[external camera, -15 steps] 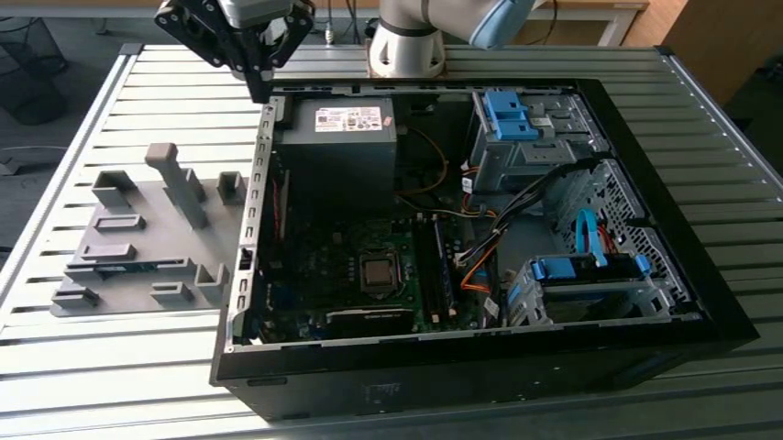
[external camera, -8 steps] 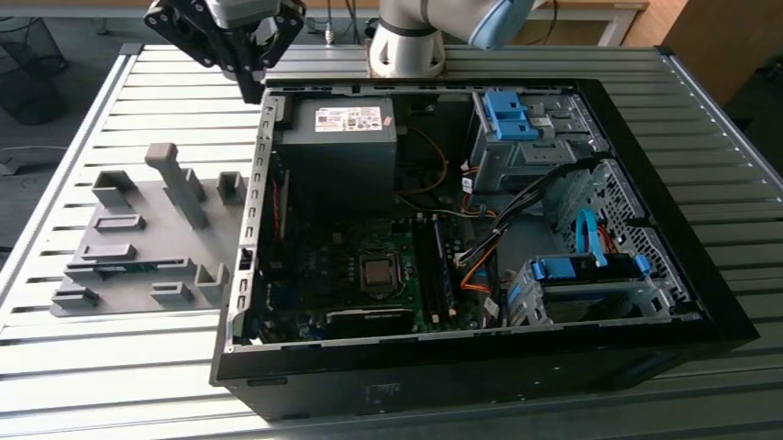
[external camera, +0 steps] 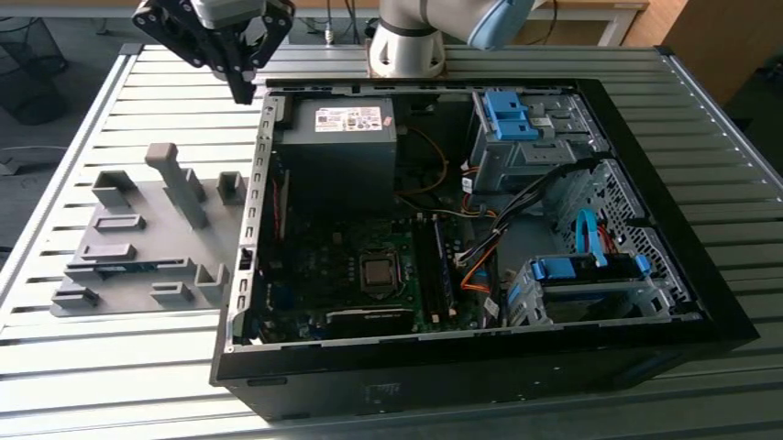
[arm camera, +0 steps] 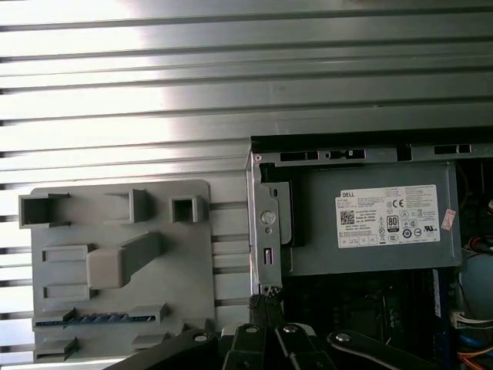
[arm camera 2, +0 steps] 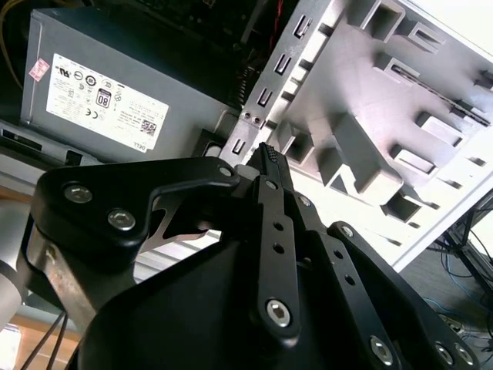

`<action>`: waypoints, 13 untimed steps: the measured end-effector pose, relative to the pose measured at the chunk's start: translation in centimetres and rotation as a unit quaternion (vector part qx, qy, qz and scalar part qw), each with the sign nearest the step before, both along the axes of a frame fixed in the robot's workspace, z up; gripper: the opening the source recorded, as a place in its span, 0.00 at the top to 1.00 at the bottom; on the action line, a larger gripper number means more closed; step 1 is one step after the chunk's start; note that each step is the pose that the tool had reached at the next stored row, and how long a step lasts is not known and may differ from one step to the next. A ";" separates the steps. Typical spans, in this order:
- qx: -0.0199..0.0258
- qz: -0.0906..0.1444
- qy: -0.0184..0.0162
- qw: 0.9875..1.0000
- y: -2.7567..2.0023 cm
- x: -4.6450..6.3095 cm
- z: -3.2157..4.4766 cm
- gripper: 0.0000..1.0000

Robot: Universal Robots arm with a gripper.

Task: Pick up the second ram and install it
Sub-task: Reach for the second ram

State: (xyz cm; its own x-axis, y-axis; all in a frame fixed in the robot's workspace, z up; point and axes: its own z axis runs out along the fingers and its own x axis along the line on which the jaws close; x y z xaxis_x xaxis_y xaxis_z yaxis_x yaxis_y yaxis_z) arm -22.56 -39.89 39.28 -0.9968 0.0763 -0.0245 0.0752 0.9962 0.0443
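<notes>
— At the upper left of the exterior view, what's that?
— My matte black metal gripper (external camera: 241,91), its slim, hole-dotted fingers (arm camera 2: 273,202) pressed together tip to tip over the back corner of the open black steel computer case (external camera: 490,390).
— And the slim blue circuit-board ram stick (external camera: 123,267)?
— On edge in a slot of the flat grey moulded plastic holder tray (external camera: 153,240), on the ribbed metal table (external camera: 110,371), well apart from me.

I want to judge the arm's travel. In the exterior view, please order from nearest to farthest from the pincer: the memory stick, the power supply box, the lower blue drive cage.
From the pincer:
1. power supply box: beside it, in a corner of the case.
2. memory stick: in the grey holder, the exterior view's left.
3. lower blue drive cage: opposite corner, the exterior view's right.
</notes>
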 end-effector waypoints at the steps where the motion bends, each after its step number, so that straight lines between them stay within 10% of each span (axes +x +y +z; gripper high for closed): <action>1: 0.000 0.000 0.000 1.000 0.00 -0.1 -0.01 0.89; 13: 0.000 0.000 0.000 1.000 0.00 -1.3 -0.02 0.89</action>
State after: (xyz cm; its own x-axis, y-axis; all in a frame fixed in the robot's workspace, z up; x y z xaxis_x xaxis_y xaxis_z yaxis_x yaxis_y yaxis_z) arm -23.87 -39.90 39.26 -0.9968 0.0762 -0.0245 0.0751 0.9962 0.0443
